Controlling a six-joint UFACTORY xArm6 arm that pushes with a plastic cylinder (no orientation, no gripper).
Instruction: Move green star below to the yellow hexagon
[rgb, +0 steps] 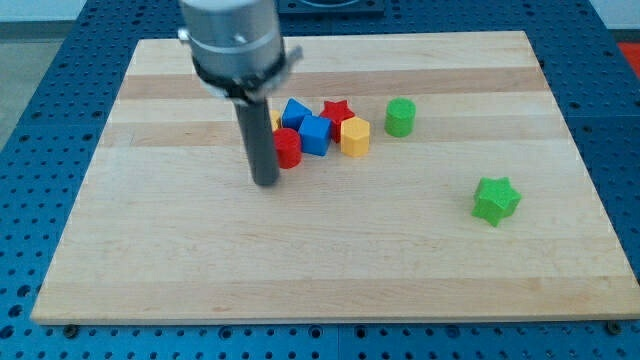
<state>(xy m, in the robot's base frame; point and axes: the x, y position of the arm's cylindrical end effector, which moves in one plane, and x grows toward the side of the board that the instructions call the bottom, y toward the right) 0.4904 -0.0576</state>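
Note:
The green star (495, 199) lies on the wooden board (330, 270) at the view's right, alone. The yellow hexagon (355, 137) sits near the board's middle, at the right end of a cluster, up and to the left of the star. My tip (265, 182) rests on the board at the cluster's left, just left of and below a red cylinder (288, 148), far left of the green star.
The cluster also holds a red star (337, 111), a blue cube (316, 134) and another blue block (295, 112). A bit of yellow block (274, 121) shows behind the rod. A green cylinder (400, 117) stands right of the hexagon.

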